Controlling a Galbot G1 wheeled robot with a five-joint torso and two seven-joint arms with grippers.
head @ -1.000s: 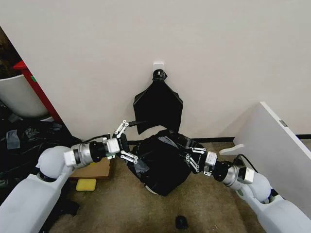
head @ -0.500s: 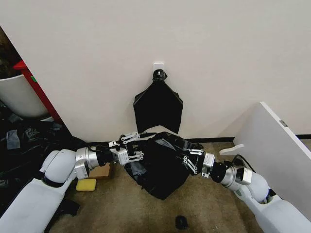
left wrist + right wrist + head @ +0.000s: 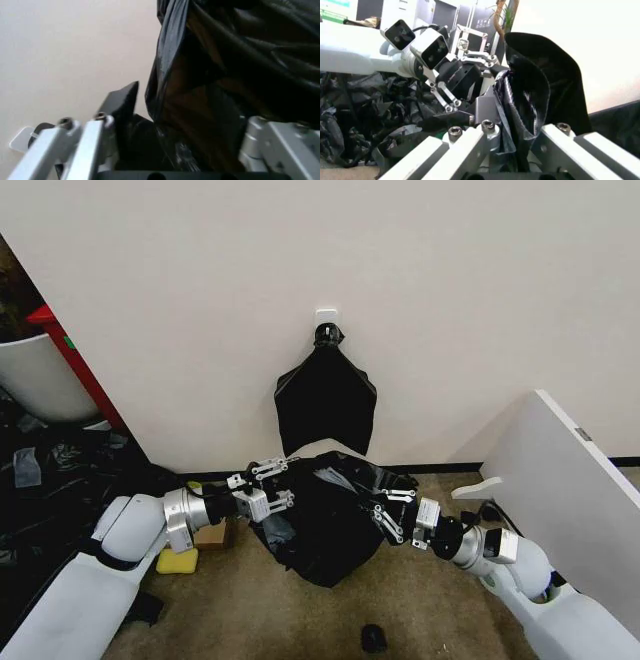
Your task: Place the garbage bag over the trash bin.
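The right end effector holds one shiny black garbage bag (image 3: 325, 520), low on the floor by the white wall (image 3: 400, 270). The bag is wrinkly and puffed up. It covers what is under it, so I cannot see the trash bin.

The left end effector (image 3: 275, 485) reaches in from the robot's left side and sits at the bag's top left edge. In the left wrist view, black plastic (image 3: 225, 86) runs between its two silver fingers (image 3: 87, 146), and they are open at the bag's edge.

The right end effector (image 3: 388, 512) reaches in from the robot's right side and meets the bag's right edge. In the right wrist view, a fold of the bag (image 3: 520, 105) stands up between its silver fingers (image 3: 465, 142), so it is clamped on the bag. That view also shows the left end effector (image 3: 470, 71) farther off, open at the other side.

Above the bag, a second black bag bunch (image 3: 326, 395) hangs from a white hook (image 3: 327, 315) on the wall. Its top is pinched and its bottom spreads wide.

A yellow sponge (image 3: 177, 561) lies on the brown floor (image 3: 250, 620) near the left arm, next to a cardboard box (image 3: 210, 535). A small black thing (image 3: 373, 638) sits on the floor in front of the bag. A white board (image 3: 560, 470) leans on the right. A pile of black plastic sheeting (image 3: 50, 480) lies far to the left.
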